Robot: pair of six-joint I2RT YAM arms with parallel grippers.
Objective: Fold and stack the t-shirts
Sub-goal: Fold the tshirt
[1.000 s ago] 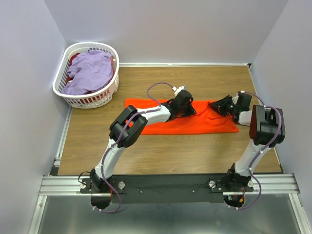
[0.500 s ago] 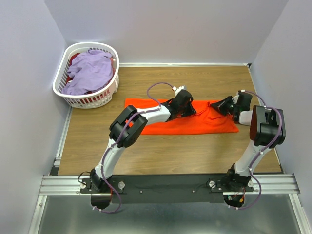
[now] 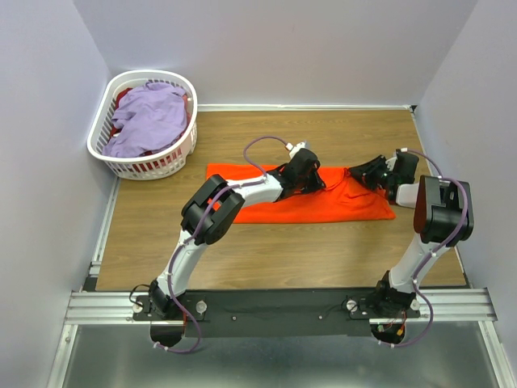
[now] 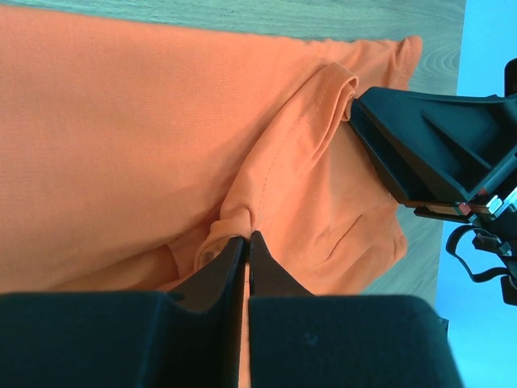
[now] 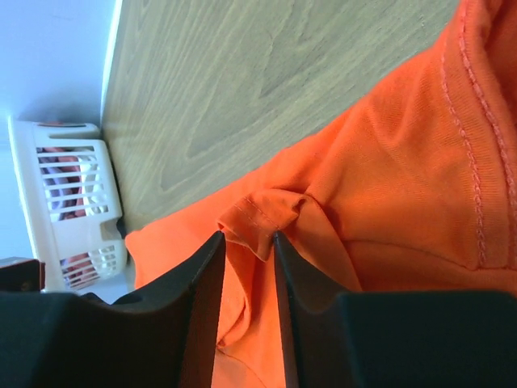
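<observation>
Currently, the orange t-shirt (image 3: pixel 323 208) lies spread flat across the middle of the surface (image 3: pixel 323 250). The left gripper (image 4: pixel 246 236) has its fingers pressed together, pinching a ridge of the shirt's cloth. The right gripper (image 5: pixel 246 236) fingers are parted around a raised fold in the shirt's right part. The lavender t-shirt (image 3: pixel 149 121) sits in the basket (image 3: pixel 153 167) at 10 o'clock.

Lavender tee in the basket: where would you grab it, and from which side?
Pinch a raised wrinkle near the middle of the lavender t-shirt, coming straight down from above. It lies crumpled on top of the heap, and the walls of the white basket ring it, so a sideways approach is probably blocked; the folds give the jaws cloth to close on.
</observation>
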